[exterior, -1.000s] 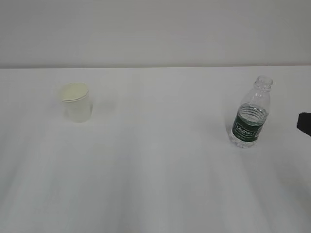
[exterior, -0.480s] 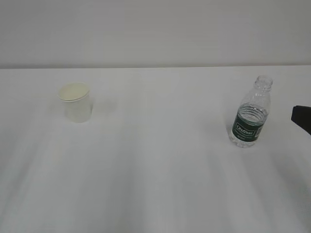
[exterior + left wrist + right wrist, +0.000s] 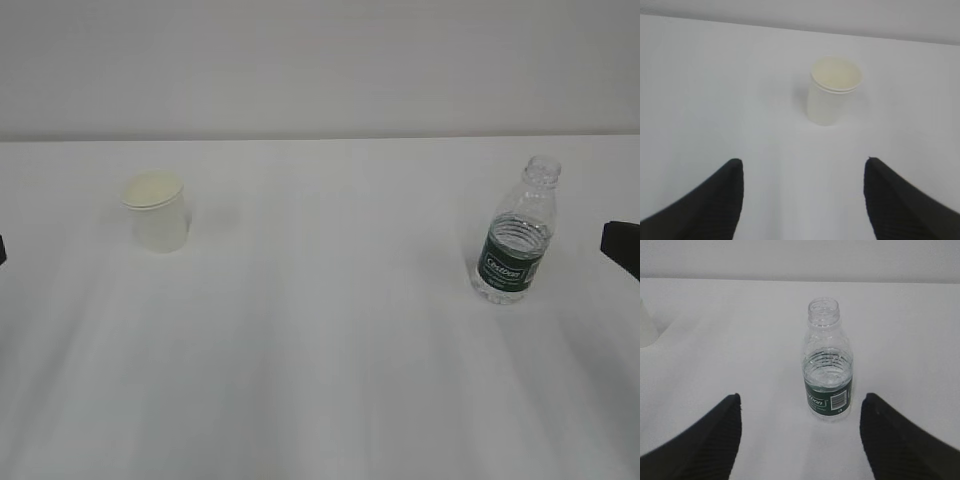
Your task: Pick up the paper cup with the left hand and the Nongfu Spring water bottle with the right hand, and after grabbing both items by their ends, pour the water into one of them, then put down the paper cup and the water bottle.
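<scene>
While both sets of fingers are standing wide, holding nothing: paper cup (image 3: 834,91) looking light, crushable, wanting gentle mid-wall grip; C'estbon water bottle (image 3: 828,362) uncapped, slippery, gripping ribbed body.

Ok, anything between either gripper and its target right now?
Nothing visible. Bare table lies between the open left gripper and the paper cup, and between the open right gripper and the water bottle.

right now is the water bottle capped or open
Open. The water bottle stands upright on the table with no cap on its bare threaded neck; the right wrist view shows the mouth clear.
</scene>
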Robot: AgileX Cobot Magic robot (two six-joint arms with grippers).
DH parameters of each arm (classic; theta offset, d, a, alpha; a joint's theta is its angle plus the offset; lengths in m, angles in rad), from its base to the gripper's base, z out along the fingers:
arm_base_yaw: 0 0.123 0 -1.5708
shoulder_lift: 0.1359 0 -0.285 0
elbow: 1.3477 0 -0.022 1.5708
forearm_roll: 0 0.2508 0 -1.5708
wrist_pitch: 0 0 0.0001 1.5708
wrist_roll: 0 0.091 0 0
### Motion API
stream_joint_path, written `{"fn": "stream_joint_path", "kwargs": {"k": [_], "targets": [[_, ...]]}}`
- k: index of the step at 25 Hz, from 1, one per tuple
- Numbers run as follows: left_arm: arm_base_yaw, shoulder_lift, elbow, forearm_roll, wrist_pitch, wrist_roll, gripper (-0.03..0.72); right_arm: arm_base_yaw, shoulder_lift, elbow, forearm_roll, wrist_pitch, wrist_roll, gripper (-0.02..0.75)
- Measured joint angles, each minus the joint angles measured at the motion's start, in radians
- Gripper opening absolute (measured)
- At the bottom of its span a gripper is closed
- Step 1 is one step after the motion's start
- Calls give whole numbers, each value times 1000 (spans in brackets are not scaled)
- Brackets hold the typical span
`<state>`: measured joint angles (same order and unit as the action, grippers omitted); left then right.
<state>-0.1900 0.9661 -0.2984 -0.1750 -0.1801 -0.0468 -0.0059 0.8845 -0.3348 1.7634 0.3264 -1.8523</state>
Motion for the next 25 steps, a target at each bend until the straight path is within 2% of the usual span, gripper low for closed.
{"fn": "stream_joint_path", "kwargs": {"k": [6, 25], "targets": [[-70, 35, 19, 0, -46, 0, 538, 0, 0, 0, 0, 0, -5, 553], [-76, 239, 19, 0, -155, 0, 518, 0, 173, -2, 0, 53, -41, 552]]}}
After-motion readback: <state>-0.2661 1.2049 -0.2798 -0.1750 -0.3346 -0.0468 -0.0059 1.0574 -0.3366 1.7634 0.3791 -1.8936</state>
